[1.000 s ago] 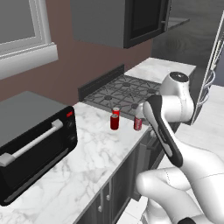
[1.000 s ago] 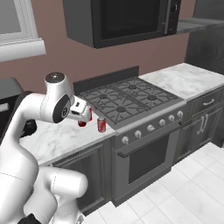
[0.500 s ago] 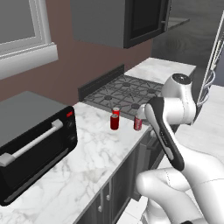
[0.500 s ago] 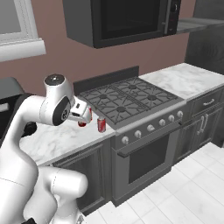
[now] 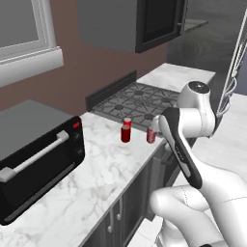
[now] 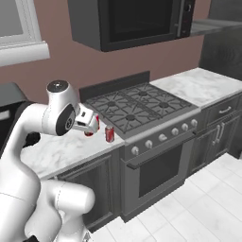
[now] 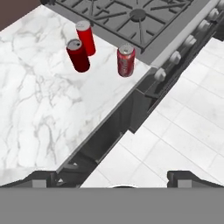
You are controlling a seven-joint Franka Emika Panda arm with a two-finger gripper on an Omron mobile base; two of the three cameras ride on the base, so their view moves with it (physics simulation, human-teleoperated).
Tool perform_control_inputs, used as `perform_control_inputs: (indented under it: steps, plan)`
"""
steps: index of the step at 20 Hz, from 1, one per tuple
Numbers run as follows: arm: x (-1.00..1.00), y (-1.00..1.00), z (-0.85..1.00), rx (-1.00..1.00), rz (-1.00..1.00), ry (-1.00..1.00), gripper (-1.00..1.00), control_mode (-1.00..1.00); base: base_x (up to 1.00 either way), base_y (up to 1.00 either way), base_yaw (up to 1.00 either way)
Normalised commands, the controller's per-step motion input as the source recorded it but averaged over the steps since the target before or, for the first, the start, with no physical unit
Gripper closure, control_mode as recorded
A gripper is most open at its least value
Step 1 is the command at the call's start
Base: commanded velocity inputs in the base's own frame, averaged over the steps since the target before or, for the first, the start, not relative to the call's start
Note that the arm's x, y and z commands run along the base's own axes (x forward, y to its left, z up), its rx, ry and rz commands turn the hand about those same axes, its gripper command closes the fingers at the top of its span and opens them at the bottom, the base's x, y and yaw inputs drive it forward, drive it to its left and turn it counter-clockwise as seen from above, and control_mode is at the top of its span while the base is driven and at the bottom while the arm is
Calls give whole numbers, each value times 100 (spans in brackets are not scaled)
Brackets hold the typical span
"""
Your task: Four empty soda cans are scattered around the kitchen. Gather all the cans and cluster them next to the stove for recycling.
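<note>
Three red soda cans (image 7: pixel 83 46) stand close together on the counter (image 7: pixel 39 100), just beside the stove (image 7: pixel 131 17). The claw (image 7: pixel 118 177) is wide apart, holding nothing. Go find the last can without bumping these.

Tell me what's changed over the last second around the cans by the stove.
Nothing visibly changed. The three cans stand on the counter beside the stove, none held, and the tool hangs open above the counter edge, as before.
</note>
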Motion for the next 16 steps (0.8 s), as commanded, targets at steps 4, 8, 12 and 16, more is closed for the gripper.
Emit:
perform_control_inputs:
  steps: [4, 8, 12, 16]
  plan:
    - [0, 0, 0, 0, 0, 0, -100, 100, -55, -19, -3]
    - [0, 0, 0, 0, 0, 0, -100, 100, -73, -23, -6]
    - [0, 0, 0, 0, 0, 0, -100, 100, -73, -31, -8]
    - [0, 0, 0, 0, 0, 0, -100, 100, -40, -47, -7]
